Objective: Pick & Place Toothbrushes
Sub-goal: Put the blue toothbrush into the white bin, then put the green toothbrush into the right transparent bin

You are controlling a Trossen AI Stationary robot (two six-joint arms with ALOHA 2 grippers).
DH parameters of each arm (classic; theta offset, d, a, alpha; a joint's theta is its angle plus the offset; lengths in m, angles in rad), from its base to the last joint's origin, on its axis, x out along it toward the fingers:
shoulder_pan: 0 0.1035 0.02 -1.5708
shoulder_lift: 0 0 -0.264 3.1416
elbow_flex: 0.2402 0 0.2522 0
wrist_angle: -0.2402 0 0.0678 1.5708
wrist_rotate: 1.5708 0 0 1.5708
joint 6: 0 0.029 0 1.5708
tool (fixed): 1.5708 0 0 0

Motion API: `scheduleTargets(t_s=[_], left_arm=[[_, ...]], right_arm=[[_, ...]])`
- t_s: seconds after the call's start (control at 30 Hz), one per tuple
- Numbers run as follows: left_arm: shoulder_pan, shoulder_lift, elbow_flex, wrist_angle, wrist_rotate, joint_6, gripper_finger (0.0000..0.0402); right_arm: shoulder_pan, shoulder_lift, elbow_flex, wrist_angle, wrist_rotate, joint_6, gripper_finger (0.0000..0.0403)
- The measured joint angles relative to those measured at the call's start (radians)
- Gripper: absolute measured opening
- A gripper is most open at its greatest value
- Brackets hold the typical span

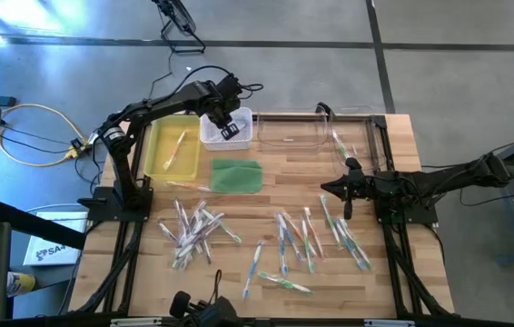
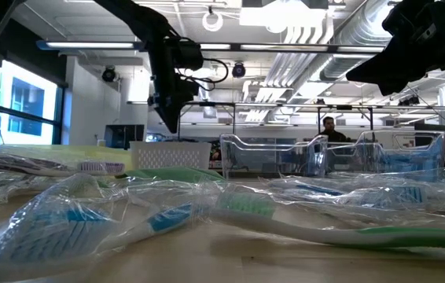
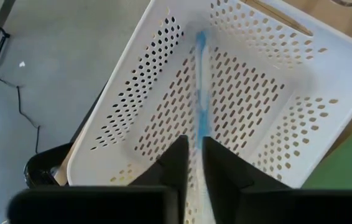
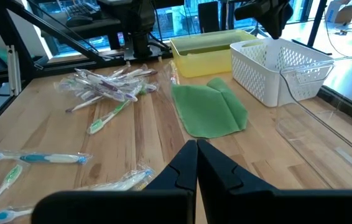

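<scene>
The left gripper (image 3: pixel 193 163) hangs over the white perforated basket (image 3: pixel 269 118), fingers parted a crack around a blue toothbrush (image 3: pixel 200 93) pointing down into it. Light, stiff and slippery, it is best pinched mid-handle. The right gripper (image 4: pixel 196 163), clenched empty, waits over the right side of the table

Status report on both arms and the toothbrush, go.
Left gripper over white basket, blue toothbrush between its fingers. Right gripper shut, empty, above table. Nothing in the way.
</scene>
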State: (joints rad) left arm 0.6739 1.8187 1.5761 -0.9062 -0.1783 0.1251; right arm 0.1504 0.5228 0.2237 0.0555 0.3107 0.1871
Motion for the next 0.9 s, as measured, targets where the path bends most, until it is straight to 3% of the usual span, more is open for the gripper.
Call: scheduleTargets(t_s=[0.27,0.9], left_arm=[[0.0,0.0,0.0,0.0,0.0,0.024,0.0111],[-0.003,-0.001,-0.002,0.238,0.016,0.029,0.0113]], right_arm=[[0.0,0.0,0.0,0.0,0.0,0.0,0.0002],[0.0,0.0,0.0,0.0,0.004,0.003,0.0002]])
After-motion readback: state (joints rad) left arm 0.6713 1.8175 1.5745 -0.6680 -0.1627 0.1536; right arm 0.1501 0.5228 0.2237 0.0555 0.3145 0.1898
